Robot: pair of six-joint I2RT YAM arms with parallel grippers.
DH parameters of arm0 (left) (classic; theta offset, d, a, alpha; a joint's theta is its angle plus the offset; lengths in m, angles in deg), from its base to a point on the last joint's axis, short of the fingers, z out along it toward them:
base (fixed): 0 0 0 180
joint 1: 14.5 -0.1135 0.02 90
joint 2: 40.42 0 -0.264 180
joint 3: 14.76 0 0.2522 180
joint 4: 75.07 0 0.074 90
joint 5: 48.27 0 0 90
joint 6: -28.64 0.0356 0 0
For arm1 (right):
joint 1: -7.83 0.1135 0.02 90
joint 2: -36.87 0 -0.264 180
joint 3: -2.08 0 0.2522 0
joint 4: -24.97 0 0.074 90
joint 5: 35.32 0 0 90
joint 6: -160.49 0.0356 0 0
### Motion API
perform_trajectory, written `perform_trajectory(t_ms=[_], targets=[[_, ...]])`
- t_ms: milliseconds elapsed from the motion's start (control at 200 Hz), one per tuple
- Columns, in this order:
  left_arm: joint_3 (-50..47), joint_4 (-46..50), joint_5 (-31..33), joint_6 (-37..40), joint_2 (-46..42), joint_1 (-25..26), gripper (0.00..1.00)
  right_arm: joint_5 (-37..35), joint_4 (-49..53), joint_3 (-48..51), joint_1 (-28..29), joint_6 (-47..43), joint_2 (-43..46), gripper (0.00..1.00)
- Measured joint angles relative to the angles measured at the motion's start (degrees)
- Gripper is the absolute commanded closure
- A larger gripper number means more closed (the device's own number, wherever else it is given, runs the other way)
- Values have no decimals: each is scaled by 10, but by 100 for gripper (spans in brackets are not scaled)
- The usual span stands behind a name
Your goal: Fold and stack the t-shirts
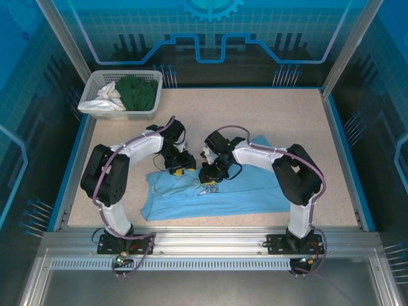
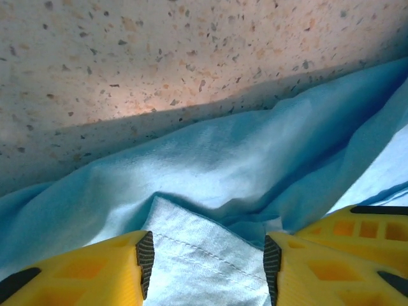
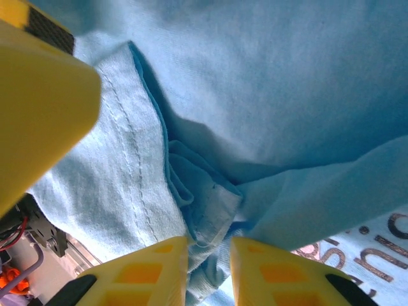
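— Where's the light blue t-shirt [image 1: 242,191]?
— Spread on the counter [image 1: 268,121] near the arm bases, with both arms bent over its far edge
— And the grips?
— The left end effector [image 2: 207,247] stands open, a hemmed fold lying loose between its pads [image 2: 145,258]. The right end effector [image 3: 209,247] is closing on a bunched fold beside the chest print
— The basket [image 1: 95,81]?
— Far left corner of the counter. A dark green garment [image 1: 139,92] and a white garment [image 1: 107,97] are heaped inside
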Motion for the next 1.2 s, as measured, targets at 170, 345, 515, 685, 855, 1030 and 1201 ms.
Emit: perform_trajectory(t_ms=[170, 345, 515, 685, 855, 1030, 1201], targets=[[0, 26, 36, 29, 11, 11, 49, 0, -6, 0, -1, 3, 0, 77], [1, 32, 52, 46, 12, 12, 52, 1, -20, 14, -5, 11, 0, 78], [10, 30, 52, 46, 23, 15, 54, 1, -26, 20, -16, 17, 0, 79], [18, 30, 51, 46, 45, 21, 61, 3, -31, 20, -17, 17, 0, 79], [18, 30, 51, 47, 51, 25, 68, 5, -31, 20, -17, 17, 0, 80], [18, 28, 51, 47, 51, 25, 82, 7, -31, 20, -17, 17, 0, 80], [18, 25, 52, 46, 51, 25, 86, 11, -31, 14, -17, 17, -1, 80]])
